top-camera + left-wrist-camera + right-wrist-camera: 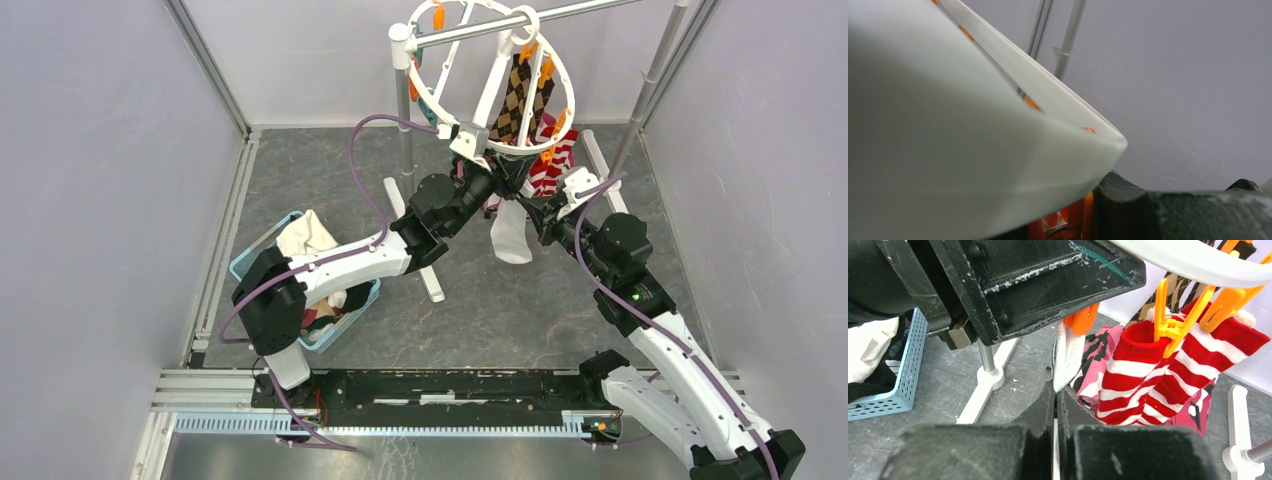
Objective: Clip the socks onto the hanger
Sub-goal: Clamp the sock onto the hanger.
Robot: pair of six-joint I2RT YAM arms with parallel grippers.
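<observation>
Sock (510, 236), white, hangs vertical, toe down; right fingers (1039, 412) pinch it; left fingers (1058, 295) state unclear.

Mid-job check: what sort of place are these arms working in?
Probably a lab test cell staged as a laundry corner: plain pale panel walls in aluminium framing, a silver metal rail carrying the round white plastic peg hanger, and a light blue perforated basket of clothes.

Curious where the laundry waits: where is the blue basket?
Top view: the blue basket sits at the left, under the left arm, beside the rail's white foot.
</observation>
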